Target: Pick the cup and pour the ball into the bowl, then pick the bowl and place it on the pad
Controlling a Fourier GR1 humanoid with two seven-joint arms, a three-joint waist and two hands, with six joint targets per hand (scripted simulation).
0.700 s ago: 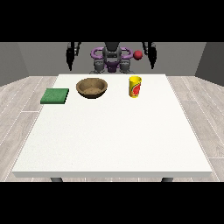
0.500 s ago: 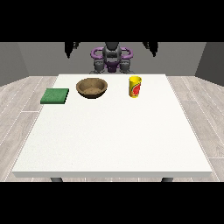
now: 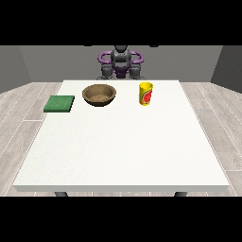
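Nearest the camera the white table (image 3: pixel 123 156) is bare across its front half. Further back three things stand in a row, well apart from one another: the green pad (image 3: pixel 59 103) near the table's edge at the view's left, the brown wooden bowl (image 3: pixel 99 94) near the middle, and the yellow cup (image 3: pixel 146 93) with a red mark on its side, upright, to the right of the bowl. All three stand where they stood in the earlier pictures. No ball can be made out from this view. Behind the far edge stands the robot (image 3: pixel 121 63), its purple shoulders and grey torso showing. The arms, which hung at both sides of its head a moment ago, have gone up out of the view; neither hand shows now, so the fingers' state cannot be told.
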